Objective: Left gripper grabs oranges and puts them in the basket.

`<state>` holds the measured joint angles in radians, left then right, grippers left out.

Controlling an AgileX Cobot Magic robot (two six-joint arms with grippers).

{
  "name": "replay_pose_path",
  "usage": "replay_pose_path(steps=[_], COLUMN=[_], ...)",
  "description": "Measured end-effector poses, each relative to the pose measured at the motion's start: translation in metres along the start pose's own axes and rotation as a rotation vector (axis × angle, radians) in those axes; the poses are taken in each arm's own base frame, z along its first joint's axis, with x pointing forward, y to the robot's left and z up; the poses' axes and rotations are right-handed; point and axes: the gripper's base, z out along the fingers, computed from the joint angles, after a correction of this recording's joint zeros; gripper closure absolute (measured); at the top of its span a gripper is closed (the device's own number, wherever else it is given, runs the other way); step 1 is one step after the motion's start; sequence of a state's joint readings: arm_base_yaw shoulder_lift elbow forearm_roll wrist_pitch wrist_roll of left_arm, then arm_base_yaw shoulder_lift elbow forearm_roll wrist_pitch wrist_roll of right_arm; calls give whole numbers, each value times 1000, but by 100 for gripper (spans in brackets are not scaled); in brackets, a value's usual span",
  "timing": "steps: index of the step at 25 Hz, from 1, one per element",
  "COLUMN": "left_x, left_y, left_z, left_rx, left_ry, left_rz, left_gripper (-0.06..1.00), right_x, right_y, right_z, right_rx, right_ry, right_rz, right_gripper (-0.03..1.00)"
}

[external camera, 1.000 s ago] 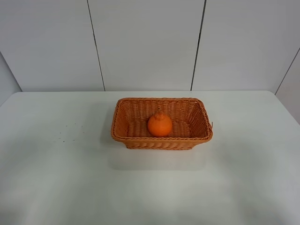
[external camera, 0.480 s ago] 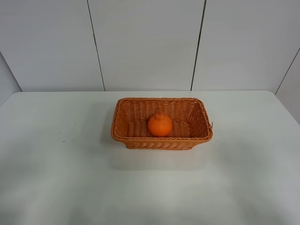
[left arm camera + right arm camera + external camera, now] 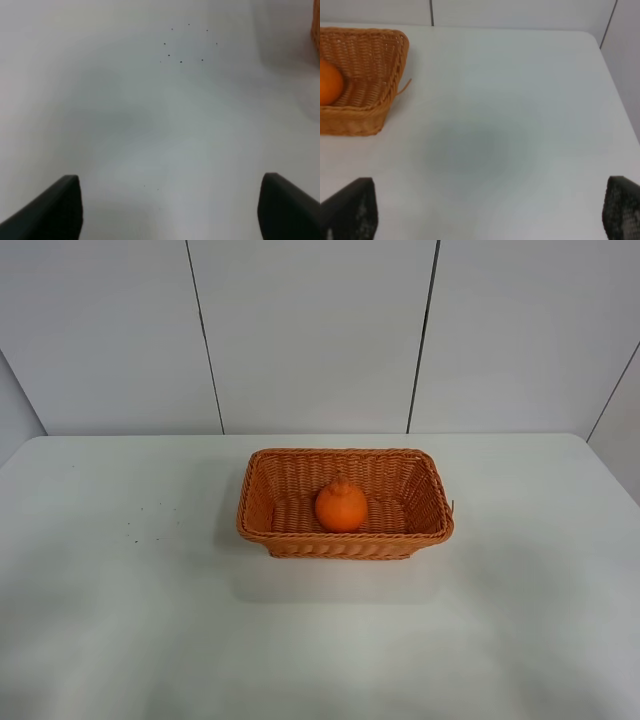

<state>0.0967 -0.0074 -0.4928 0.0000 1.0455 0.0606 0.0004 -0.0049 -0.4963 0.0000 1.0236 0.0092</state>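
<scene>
Wicker basket (image 3: 420, 495) cradling an orange

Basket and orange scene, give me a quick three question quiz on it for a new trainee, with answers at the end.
1. True or false: the orange lies inside the basket.
2. Multiple choice: what is the left gripper holding? A) the orange B) the basket rim C) nothing
3. Fill in: in the high view, the small dark specks on the table lie to the ____ of the basket.

Key
1. True; it sits near the middle of the basket floor.
2. C; the wrist view shows it open over bare table.
3. Left.
</scene>
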Motion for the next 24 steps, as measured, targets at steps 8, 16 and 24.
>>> replay_pose_path(steps=[8,16,24], left_x=[0,0,0], left_y=[0,0,0], left_z=[0,0,0], left_rx=[0,0,0], left_ry=[0,0,0], left_rz=[-5,-5,-7], left_gripper=[13,13,13], right_x=[0,0,0], right_y=[0,0,0], right_z=[0,0,0], right_rx=[0,0,0], right_ry=[0,0,0], right_rz=[0,0,0], right_gripper=[27,27,27])
